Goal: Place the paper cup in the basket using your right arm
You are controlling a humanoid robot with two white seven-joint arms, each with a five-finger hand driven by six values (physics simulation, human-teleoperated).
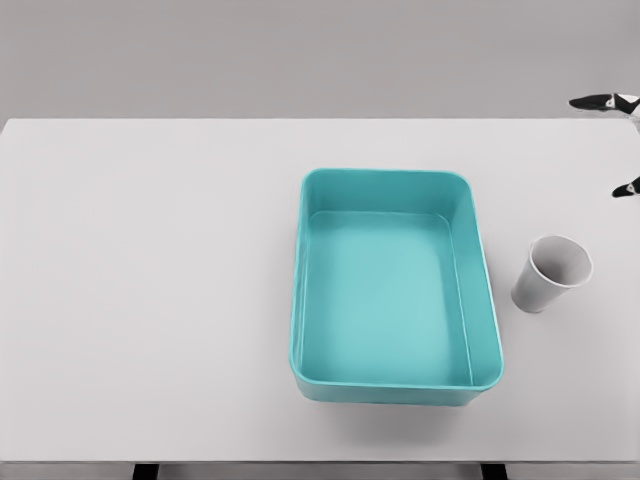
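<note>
We look down on a pale desk (150,300) that fills most of the view, with a grey wall behind it.

A teal basket (396,190) sits a little right of the middle. It is a rectangular tub with rounded corners and smooth walls, its long side running away from us, and we see nothing inside it but its own floor.

The cup (550,273) stands on the desk just right of the basket, near its right wall but not touching it. It is white, upright, with its open mouth up and appearing to lean slightly toward the right edge in this view. Nothing touches it.

At the far right edge, level with the back of the desk, we see only two dark fingertips of the right robot hand (620,140): one near the top corner and one lower tip closer to the basket's far end. They are well apart from the cup and hold nothing we can see. So little of the hand shows that we cannot tell how far open it is.
</note>
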